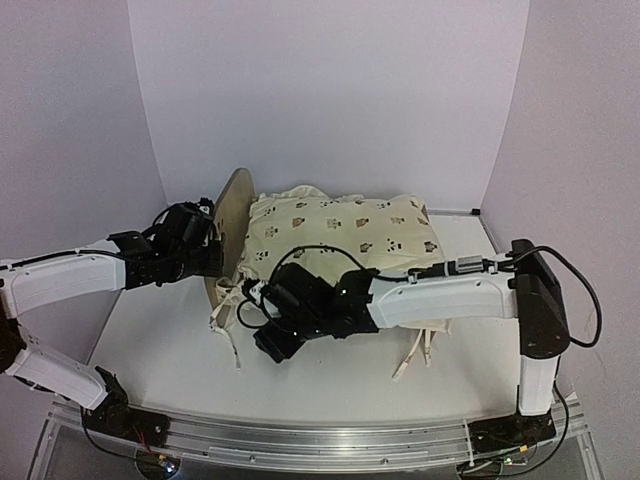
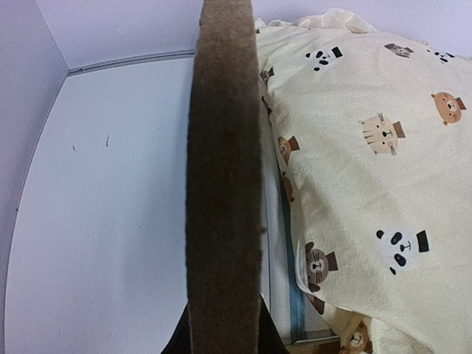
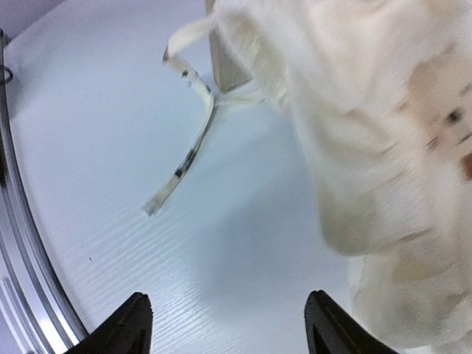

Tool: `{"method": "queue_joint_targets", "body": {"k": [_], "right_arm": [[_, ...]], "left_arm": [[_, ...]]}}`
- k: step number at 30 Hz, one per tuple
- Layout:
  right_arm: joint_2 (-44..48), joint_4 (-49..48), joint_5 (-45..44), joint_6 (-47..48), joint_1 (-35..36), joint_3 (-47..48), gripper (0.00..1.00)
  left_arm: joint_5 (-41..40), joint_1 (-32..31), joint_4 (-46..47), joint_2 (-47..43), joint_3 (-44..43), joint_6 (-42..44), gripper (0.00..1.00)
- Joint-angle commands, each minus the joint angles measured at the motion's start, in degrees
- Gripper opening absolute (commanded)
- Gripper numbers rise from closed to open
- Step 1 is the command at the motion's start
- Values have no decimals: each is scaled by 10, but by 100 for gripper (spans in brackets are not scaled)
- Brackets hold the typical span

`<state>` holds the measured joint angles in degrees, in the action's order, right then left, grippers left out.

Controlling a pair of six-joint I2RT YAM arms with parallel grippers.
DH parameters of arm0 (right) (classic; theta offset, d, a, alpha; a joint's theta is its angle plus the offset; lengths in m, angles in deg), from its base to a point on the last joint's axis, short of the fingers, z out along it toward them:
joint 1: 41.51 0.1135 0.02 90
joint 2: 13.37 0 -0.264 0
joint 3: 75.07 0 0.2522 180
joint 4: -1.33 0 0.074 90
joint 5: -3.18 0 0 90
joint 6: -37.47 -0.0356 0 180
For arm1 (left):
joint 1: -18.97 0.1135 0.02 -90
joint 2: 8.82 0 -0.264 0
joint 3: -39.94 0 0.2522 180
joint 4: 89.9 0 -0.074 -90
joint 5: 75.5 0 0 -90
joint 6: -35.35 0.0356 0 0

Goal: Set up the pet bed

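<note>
Two jobs: left jaws clamp headboard (image 2: 223, 192), right jaws apart by cushion (image 1: 340, 225); we brace it upright, then grasp cushion's tie strap.

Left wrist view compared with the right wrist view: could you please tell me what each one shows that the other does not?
Only the left wrist view shows the headboard edge-on, the left claw gripping it, a sliver of the blue-and-white base and sharp animal prints. Only the right wrist view shows the open right claw, a loose tie strap lying on the table and a light-wood post. Both show the cream cushion and the table.
</note>
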<state>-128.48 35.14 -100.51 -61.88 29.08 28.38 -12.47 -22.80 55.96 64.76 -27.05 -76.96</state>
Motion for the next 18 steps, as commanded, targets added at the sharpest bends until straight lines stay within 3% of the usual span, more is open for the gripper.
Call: {"method": "queue_joint_targets", "body": {"k": [1,11,18], "right_arm": [[2,-94,16,-41,10,-46,64],[-101,-228,-43,-110,33,-41,44],[-181,-287,-119,-172,31,16,43]], "left_arm": [[-33,6,8,1,-46,21,0],[-18,6,-25,-15,-76,20,0],[4,6,-49,-9,-97,15,0]]}}
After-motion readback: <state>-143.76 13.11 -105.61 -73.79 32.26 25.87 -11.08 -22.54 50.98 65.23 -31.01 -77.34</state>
